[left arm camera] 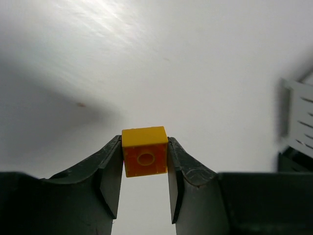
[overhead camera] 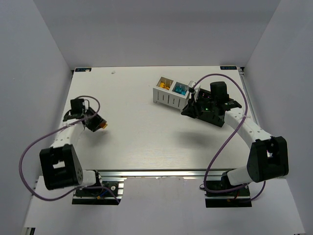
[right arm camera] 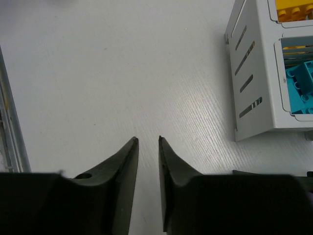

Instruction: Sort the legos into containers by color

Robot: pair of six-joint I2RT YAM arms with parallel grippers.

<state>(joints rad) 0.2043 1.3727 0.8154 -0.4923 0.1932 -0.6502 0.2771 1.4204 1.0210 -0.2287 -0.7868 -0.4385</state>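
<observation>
My left gripper (overhead camera: pixel 100 125) (left arm camera: pixel 145 161) is shut on an orange lego (left arm camera: pixel 144 152) (overhead camera: pixel 104 126), pinched by its sides between both fingers well above the table at the left. The white container (overhead camera: pixel 171 93) (right arm camera: pixel 254 73) stands at the back right. One of its compartments holds orange legos (right arm camera: pixel 293 10) (overhead camera: pixel 164 84) and the other holds cyan legos (right arm camera: pixel 303 83) (overhead camera: pixel 180 89). My right gripper (overhead camera: pixel 187 111) (right arm camera: pixel 148 139) hovers over bare table just beside the container's slotted side. Its jaws stand a narrow gap apart with nothing between them.
The right arm (overhead camera: pixel 215 105) lies close against the container's right end. A metal rail (right arm camera: pixel 7 132) runs along the table edge at the left of the right wrist view. A dark shape (left arm camera: pixel 293 161) sits below the white container at that view's right edge.
</observation>
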